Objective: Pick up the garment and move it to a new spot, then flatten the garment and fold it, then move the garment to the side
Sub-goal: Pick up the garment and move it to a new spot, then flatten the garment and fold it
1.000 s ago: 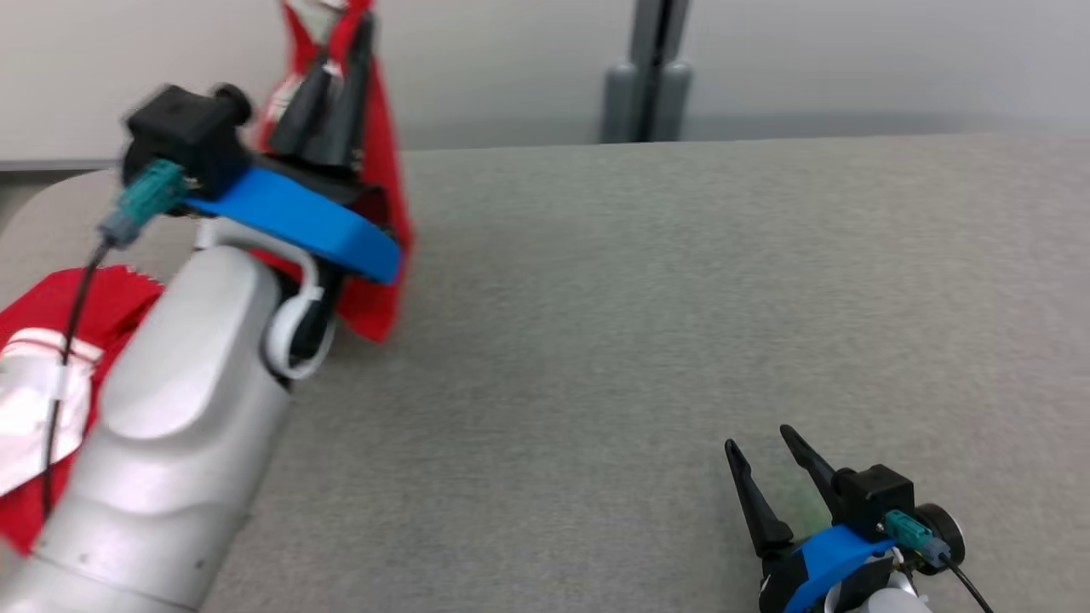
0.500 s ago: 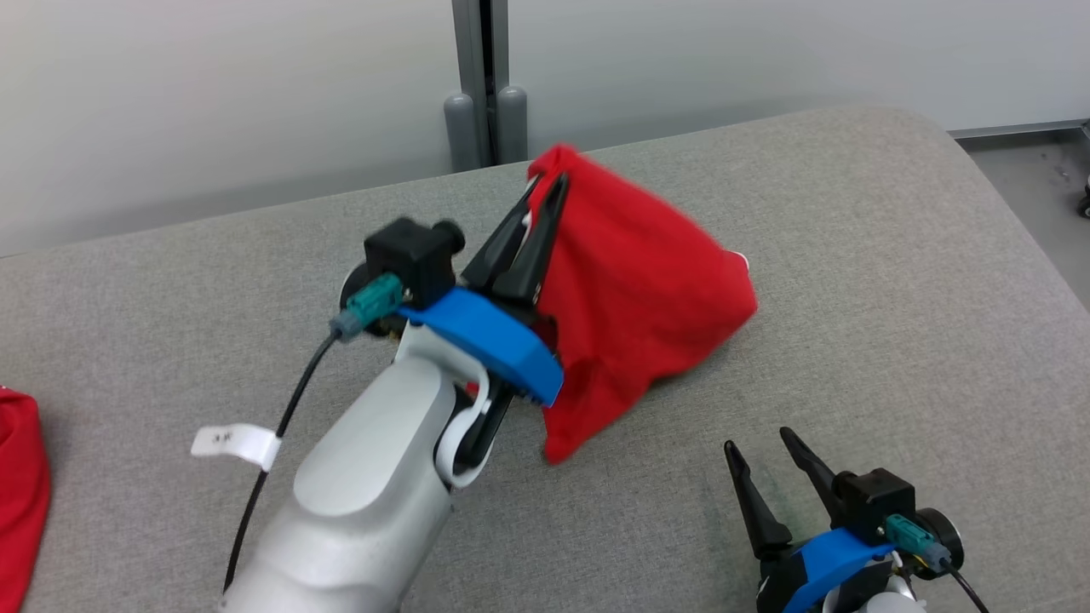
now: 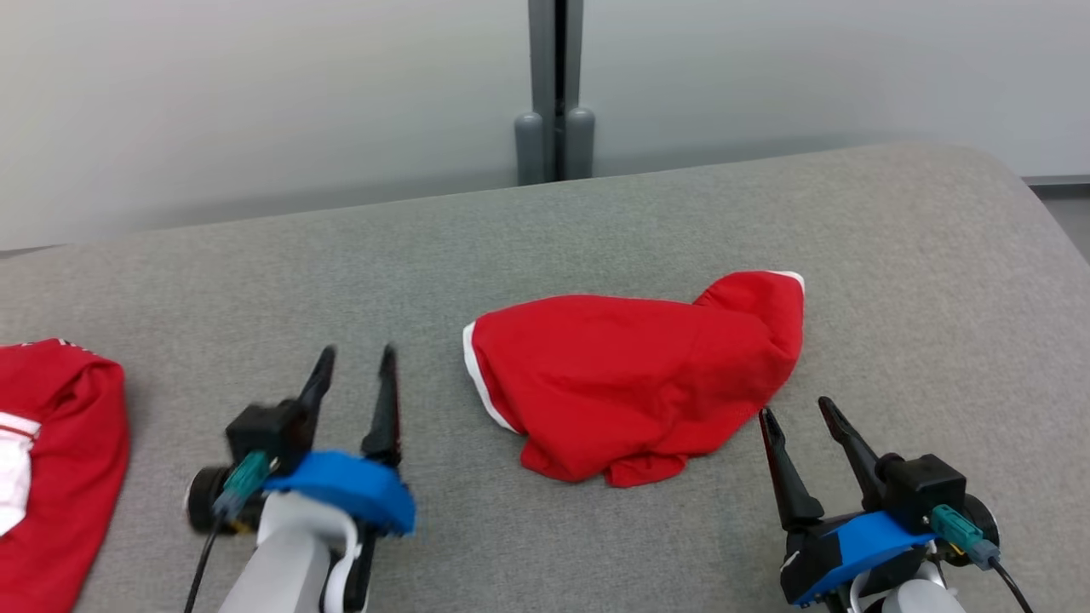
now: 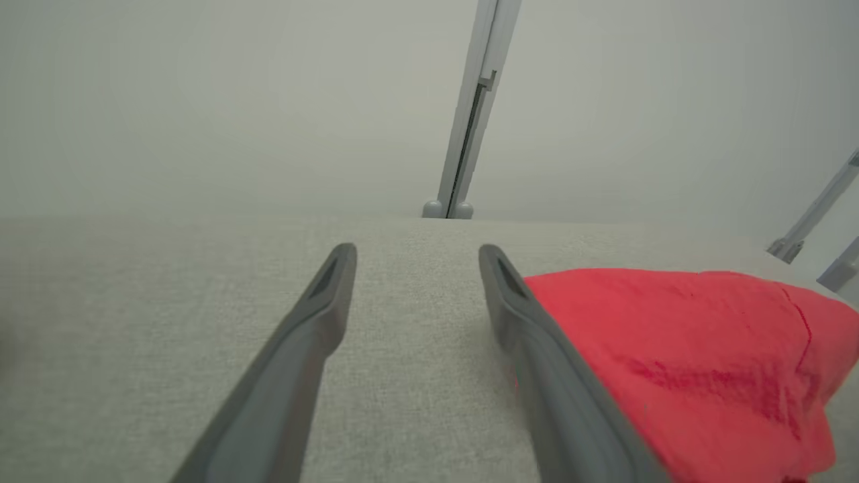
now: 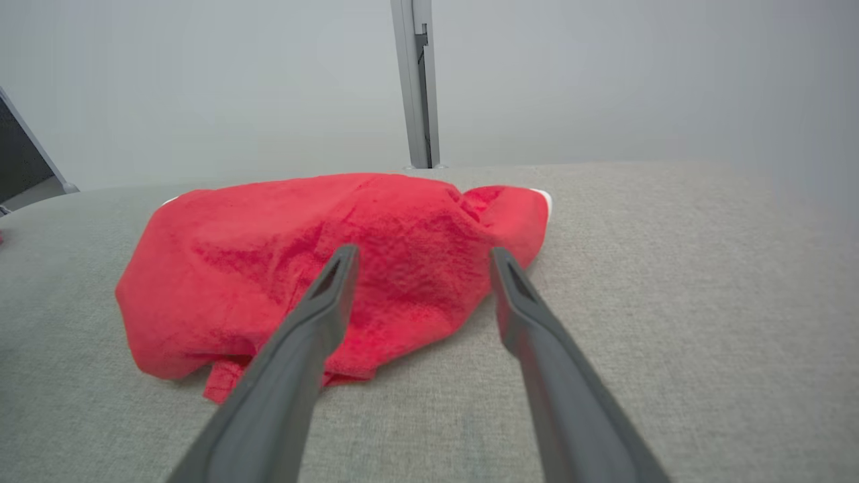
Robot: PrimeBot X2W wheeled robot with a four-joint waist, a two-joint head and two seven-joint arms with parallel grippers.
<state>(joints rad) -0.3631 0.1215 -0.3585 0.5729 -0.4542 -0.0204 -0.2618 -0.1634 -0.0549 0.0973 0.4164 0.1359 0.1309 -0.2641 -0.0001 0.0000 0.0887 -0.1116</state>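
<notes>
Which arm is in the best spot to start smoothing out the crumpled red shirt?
Right, probably. The right claw is open, tips right beside the red garment, which lies straight ahead in its wrist view. The left claw, also open, sits farther off to one side.

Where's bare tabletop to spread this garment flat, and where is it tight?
Widest bare stretch: behind the garment, up to the far edge of the table by the post. Also free: right of the garment to the rounded corner, and between the left gripper and the other red cloth. Tight: the right gripper sits close at the garment's near right edge.
</notes>
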